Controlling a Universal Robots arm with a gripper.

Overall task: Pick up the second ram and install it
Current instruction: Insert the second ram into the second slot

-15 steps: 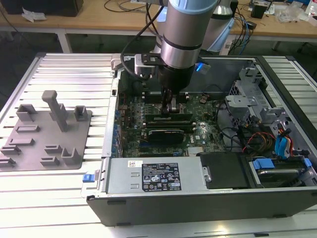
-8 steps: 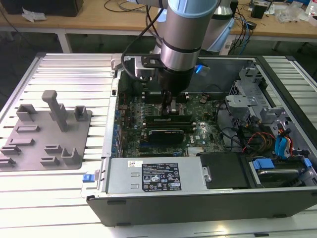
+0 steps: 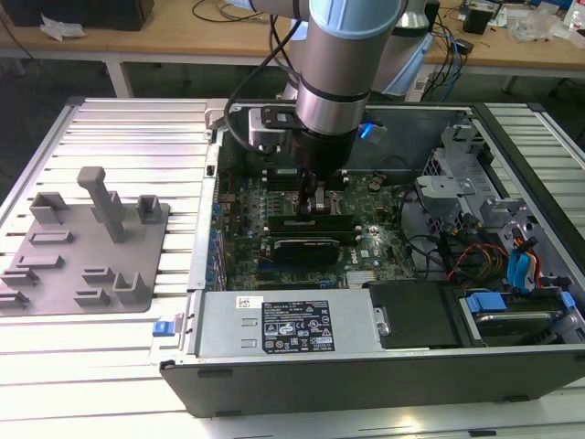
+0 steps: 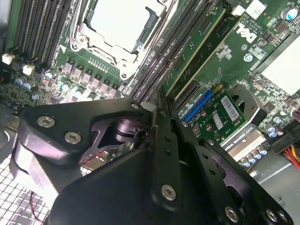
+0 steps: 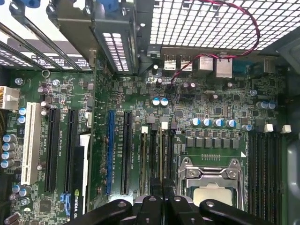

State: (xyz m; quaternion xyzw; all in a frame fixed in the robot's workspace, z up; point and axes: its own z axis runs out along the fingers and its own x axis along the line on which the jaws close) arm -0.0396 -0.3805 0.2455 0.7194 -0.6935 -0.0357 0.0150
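Observation:
My gripper (image 3: 309,207) reaches straight down into the open computer case (image 3: 366,375), onto the motherboard's memory slots beside the silver processor (image 5: 213,197). In the first wrist view the black fingers (image 5: 152,197) stand close together at the gripper (image 5: 162,185). They are closed above the second ram (image 5: 164,154), a thin stick standing on edge in a slot near the processor. Another green stick (image 5: 145,157) sits in the neighbouring slot and appears again as the green stick (image 4: 196,52) in the second wrist view. There the gripper (image 4: 161,101) looks shut, with no ram between the pads.
A grey fixture plate (image 3: 87,247) with blocks lies at the exterior view's left of the case. Inside the case are a graphics card (image 3: 306,247), the power supply (image 3: 283,320), and a drive cage with cables (image 3: 512,256). Black expansion slots (image 5: 51,145) lie to one side of the memory area.

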